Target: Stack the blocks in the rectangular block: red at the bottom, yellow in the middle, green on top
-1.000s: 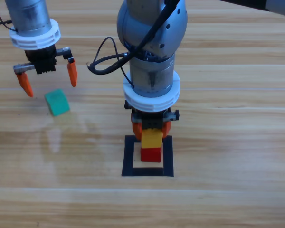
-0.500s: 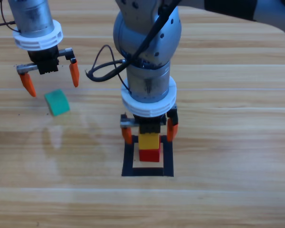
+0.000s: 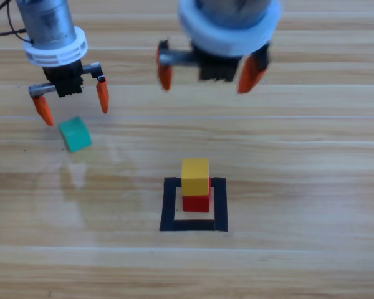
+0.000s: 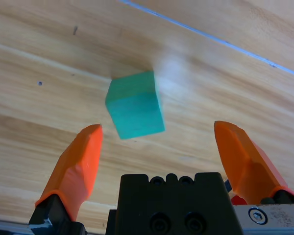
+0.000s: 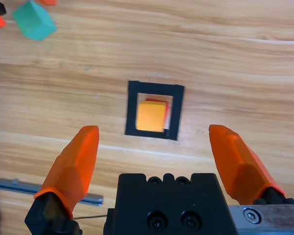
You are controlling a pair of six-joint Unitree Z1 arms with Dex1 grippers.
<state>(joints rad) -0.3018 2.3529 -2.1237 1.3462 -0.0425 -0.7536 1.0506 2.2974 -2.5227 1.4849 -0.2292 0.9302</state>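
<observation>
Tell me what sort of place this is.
Probably a robotics lab test bench: a wooden table with a black tape square, colour cubes such as the green one, and two open orange-jawed grippers overhead.

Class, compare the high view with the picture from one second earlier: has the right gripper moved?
Yes. The right gripper has lifted off the yellow cube and, jaws open, drawn back toward the picture's top edge, away from the black tape square, which stayed put.

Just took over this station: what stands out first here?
The yellow cube sits on the red cube inside the black tape square, with the open right gripper high above it. The open left gripper hovers by the green cube lying on the table.
</observation>
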